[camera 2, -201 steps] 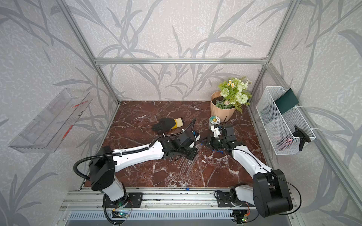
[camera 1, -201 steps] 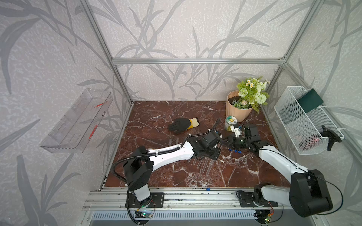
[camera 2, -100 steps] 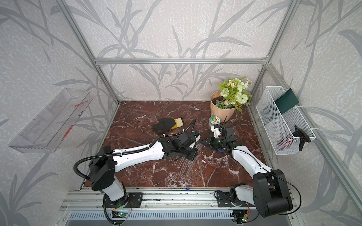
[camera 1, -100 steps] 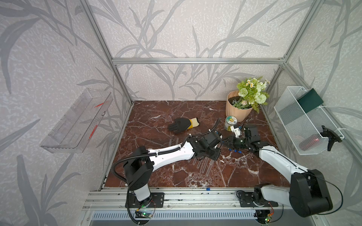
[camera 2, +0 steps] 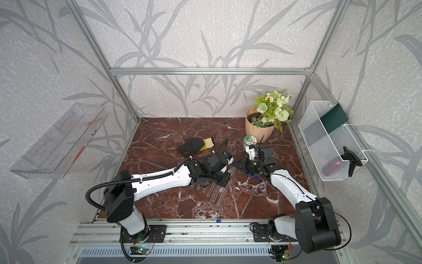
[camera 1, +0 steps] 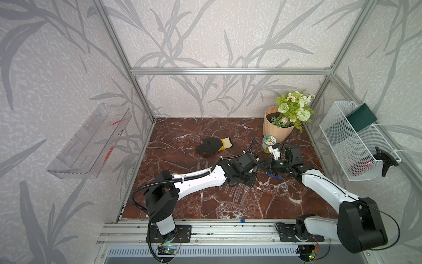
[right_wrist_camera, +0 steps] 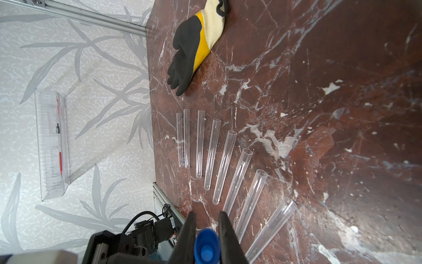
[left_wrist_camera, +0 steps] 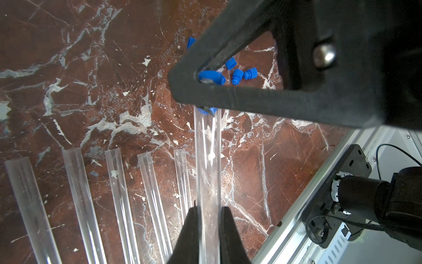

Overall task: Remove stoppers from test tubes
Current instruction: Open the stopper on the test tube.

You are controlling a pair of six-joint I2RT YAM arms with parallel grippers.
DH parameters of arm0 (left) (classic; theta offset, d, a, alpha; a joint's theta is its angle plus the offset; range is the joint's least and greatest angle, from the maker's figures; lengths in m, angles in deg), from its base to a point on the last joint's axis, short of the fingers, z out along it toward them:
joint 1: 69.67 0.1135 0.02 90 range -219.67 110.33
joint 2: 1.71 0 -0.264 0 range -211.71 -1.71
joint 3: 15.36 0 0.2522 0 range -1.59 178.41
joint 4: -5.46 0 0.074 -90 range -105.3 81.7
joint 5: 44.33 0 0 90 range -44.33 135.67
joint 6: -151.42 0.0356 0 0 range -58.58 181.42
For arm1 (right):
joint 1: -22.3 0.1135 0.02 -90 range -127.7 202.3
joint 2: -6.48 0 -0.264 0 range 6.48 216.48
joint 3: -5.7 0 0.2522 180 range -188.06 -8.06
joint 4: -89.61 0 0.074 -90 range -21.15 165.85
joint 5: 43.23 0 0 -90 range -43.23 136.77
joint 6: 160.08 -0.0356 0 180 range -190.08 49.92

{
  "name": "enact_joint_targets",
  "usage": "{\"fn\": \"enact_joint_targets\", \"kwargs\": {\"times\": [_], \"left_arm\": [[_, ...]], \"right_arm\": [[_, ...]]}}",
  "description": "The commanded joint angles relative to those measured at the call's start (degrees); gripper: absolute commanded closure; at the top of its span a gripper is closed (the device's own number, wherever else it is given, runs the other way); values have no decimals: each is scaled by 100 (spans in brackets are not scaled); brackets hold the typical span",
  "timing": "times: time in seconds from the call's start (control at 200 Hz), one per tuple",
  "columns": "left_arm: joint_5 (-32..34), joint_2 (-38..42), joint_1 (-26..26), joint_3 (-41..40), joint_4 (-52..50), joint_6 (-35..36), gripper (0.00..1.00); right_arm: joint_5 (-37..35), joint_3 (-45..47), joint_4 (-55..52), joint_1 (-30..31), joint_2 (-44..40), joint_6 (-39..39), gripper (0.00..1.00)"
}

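Clamping a smooth clear tube is the left gripper; right gripper pinches its stubby blue stopper.

red-brown marble tabletop — fanned clear test tubes, loose blue stoppers, black glove, flowerpot, small jar

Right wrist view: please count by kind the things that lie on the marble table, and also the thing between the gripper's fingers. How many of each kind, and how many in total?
test tubes, lying without stoppers: 8
blue stopper, in the right gripper: 1
glove: 1
Total: 10
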Motion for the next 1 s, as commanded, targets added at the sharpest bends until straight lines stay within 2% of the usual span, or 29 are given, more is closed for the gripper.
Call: {"fn": "enact_joint_targets", "kwargs": {"times": [0.0, 0.245, 0.415, 0.995], "left_arm": [[104, 86, 12, -111, -161, 19, 95], [152, 64, 14, -163, -209, 39, 96], [153, 27, 14, -199, -249, 73, 96], [277, 42, 11, -218, -464, 231, 96]], "right_arm": [[-11, -241, 217, 5, 85, -70, 98], [29, -383, 277, -51, 200, -65, 98], [-63, -660, -141, -70, 307, 277, 98], [-265, -1185, -597, -136, 677, 905, 100]]}}
